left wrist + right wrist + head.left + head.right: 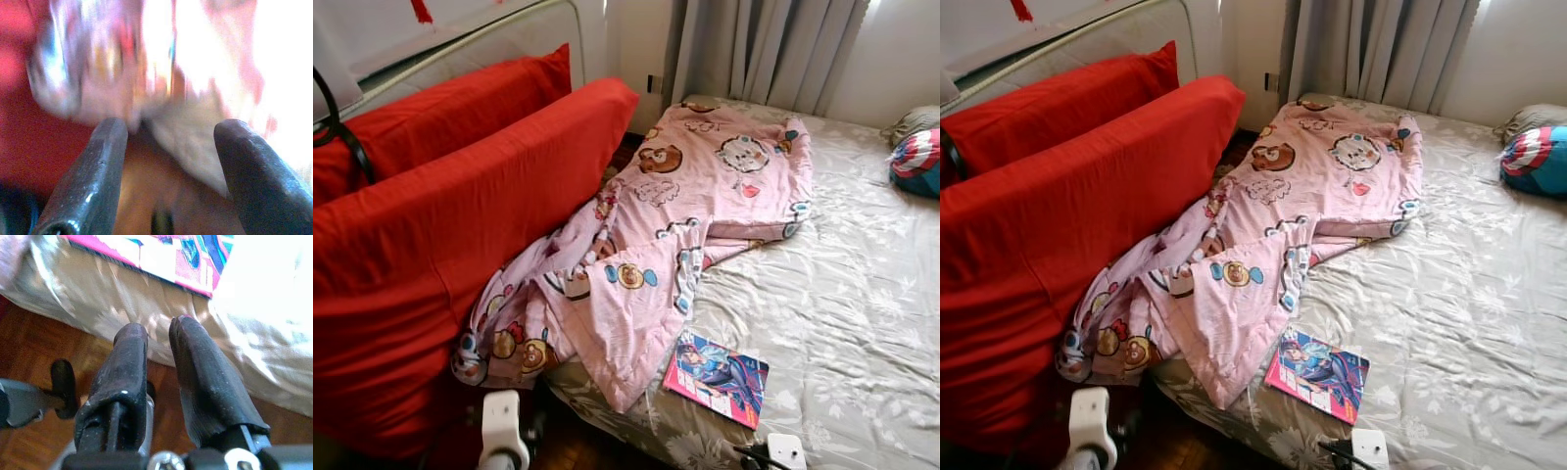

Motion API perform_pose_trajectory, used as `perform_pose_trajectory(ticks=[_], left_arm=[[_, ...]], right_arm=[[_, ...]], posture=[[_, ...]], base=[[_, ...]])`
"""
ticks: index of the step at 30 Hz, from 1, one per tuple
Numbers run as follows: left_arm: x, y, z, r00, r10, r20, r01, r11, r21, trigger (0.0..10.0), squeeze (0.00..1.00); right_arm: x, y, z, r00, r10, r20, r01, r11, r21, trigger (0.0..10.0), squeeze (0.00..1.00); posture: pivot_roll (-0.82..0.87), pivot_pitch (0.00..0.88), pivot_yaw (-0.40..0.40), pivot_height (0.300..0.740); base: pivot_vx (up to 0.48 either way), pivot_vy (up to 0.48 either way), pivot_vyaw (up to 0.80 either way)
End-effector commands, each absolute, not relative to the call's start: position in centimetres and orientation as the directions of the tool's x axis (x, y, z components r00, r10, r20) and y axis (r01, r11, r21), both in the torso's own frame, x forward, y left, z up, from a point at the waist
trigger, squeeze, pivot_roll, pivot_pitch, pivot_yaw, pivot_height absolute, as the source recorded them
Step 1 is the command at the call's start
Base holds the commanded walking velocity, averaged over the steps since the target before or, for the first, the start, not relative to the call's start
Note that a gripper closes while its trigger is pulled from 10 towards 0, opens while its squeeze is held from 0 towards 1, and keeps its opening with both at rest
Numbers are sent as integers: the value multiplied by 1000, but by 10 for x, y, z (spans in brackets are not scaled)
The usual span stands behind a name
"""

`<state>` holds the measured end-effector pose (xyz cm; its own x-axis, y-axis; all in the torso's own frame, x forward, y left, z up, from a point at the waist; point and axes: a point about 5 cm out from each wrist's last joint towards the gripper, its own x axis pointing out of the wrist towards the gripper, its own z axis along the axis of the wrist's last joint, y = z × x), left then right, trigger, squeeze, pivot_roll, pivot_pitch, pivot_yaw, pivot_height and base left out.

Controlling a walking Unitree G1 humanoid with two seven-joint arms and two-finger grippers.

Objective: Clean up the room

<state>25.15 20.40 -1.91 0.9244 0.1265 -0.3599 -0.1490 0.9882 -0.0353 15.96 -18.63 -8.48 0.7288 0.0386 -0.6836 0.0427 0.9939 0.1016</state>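
Blanket [656,225], pink with cartoon prints, lies crumpled across the bed [862,323], one end toward the curtain [754,49], the other spilling off the near corner against the red cushions [431,225], likely thrown aside rather than laid. Book [717,376] sits flat near the bed edge just beside the blanket's low corner, close enough to the edge to slide off. Blue pillow [917,162] sits at the far right. Left gripper [171,142] is low by the hanging blanket end, fingers [93,176] spread apart, holding nothing; that view is blurred. Right gripper [159,352] hangs below the bed edge under the book, fingers nearly touching, nothing between them. Judged: nothing tidied yet; blanket or book looks like the first pick.
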Motion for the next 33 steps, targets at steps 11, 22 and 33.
perform_pose_trajectory(ticks=[11, 22, 33], left_arm=[[265, 223, 16, 980, 154, -130, -159, 987, -32, 10000, 0], [260, 220, 18, 984, 141, -107, -145, 989, -31, 10000, 0], [266, 211, 22, 991, 79, -105, -84, 995, -46, 10000, 0]], right_arm=[[272, -177, -1, 968, 69, -240, -41, 992, 120, 10000, 0], [276, -176, 7, 981, 70, -181, -48, 991, 121, 10000, 0], [274, -173, 1, 966, 101, -236, -83, 993, 85, 10000, 0]], posture=[[-11, 101, -13, 730], [-17, 132, -17, 730], [-9, 142, -16, 705]], base=[[0, 0, 0], [0, 0, 0], [0, 0, 0]])
